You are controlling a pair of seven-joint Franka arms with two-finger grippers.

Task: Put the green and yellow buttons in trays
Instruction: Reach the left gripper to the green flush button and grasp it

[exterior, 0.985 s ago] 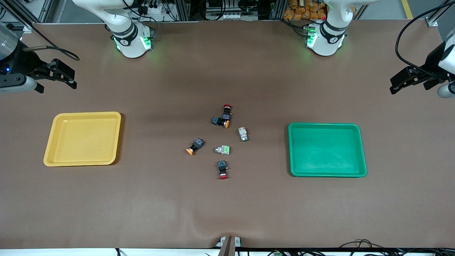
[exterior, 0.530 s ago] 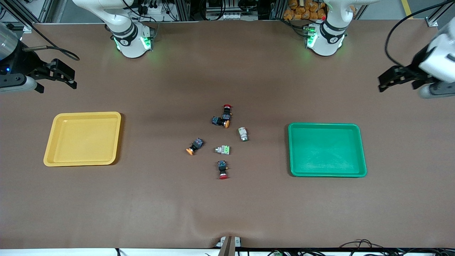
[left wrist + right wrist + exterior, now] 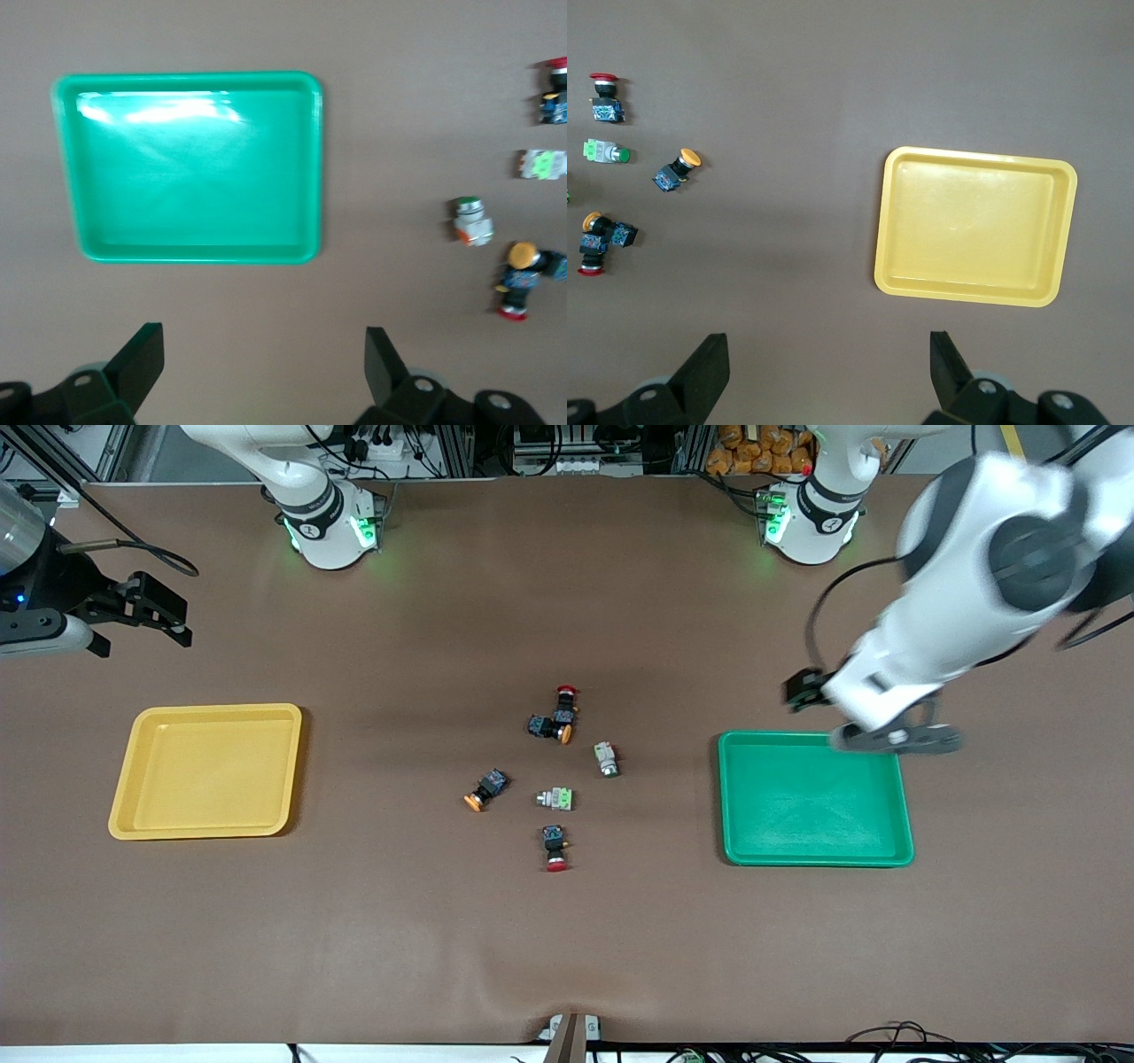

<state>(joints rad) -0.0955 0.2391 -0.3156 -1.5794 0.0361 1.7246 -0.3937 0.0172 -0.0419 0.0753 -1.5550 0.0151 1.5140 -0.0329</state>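
**Kid:** What are you doing right now?

**Robot:** I am just starting. No button is in a tray yet. My left gripper (image 3: pixel 802 691) hangs over the brown counter (image 3: pixel 567 939), right by the edge of the green tray (image 3: pixel 815 850) that lies closest to my bases. Its jaws are wide and hold nothing.

**Kid:** And your other one?

**Robot:** My right gripper (image 3: pixel 164 615) waits over the counter at the right arm's end. Its jaws are wide and hold nothing too. The yellow tray (image 3: pixel 208 828) lies below it, nearer to the front camera.

**Kid:** Where are the buttons?

**Robot:** They all lie in a little bunch in the middle of the counter, between the two trays. One green button (image 3: pixel 605 759) is the one closest to the green tray. The second green button (image 3: pixel 556 799) is just beside it, nearer to the front camera. One yellow button (image 3: pixel 485 789) lies toward the yellow tray. The second yellow button (image 3: pixel 549 729) touches a red button (image 3: pixel 566 701). Another red button (image 3: pixel 555 847) lies nearest to the front camera.

**Kid:** What comes next?

**Robot:** I think my left gripper should go to the green button closest to the green tray. It must come down straight over it and pinch its small body. I should leave the red ones alone.
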